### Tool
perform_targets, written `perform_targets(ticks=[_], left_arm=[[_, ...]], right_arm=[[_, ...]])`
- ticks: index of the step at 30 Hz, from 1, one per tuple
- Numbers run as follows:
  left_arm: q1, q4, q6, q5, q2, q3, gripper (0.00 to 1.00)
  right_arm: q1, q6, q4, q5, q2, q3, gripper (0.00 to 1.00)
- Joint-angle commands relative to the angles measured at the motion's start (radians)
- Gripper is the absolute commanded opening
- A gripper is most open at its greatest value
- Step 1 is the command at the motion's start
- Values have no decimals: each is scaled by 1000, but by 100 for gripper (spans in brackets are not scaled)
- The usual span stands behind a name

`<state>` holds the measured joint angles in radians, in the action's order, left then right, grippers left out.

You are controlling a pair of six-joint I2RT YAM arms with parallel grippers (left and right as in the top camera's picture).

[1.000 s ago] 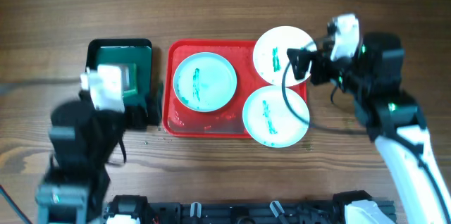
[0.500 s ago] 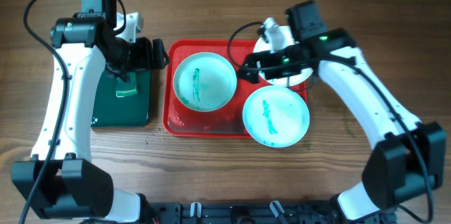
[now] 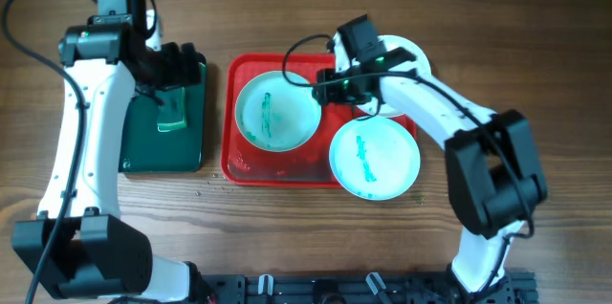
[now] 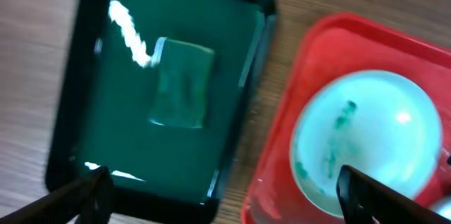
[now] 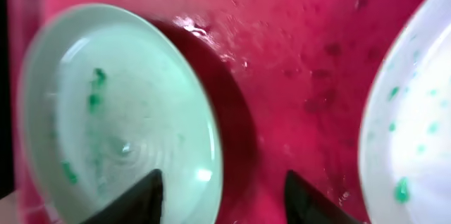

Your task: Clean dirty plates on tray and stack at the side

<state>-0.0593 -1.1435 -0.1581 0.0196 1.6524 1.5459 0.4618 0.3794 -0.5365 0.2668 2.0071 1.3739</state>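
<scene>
The red tray (image 3: 251, 165) carries the first aqua plate (image 3: 277, 110) in its left half, the second aqua plate (image 3: 375, 158) overhanging its lower right corner, and the white plate (image 3: 409, 58) at its upper right corner. The right gripper (image 5: 225, 197), jaws spread and empty, straddles the first aqua plate's right rim. The left gripper (image 4: 225, 196), jaws spread wide, hangs left of the tray over a dark green tray (image 4: 99, 125) holding a sponge (image 4: 180, 83).
</scene>
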Motion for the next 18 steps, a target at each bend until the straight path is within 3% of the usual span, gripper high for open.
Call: perform_targets(ticks=[1, 8, 10, 15, 18], left_arm=[[-18, 3, -38, 50, 27, 16, 95], [-18, 20, -38, 50, 84, 16, 87], [-18, 24, -38, 50, 116, 16, 77], [-18, 68, -16, 50, 215, 16, 77], [-18, 89, 101, 51, 249, 16, 75]], right_arm=[[37, 18, 7, -115, 63, 20, 42], [72, 42, 16, -174, 105, 19, 15], [85, 43, 17, -175, 114, 19, 5], [89, 43, 20, -189, 114, 19, 4], [89, 43, 17, -188, 114, 18, 4]])
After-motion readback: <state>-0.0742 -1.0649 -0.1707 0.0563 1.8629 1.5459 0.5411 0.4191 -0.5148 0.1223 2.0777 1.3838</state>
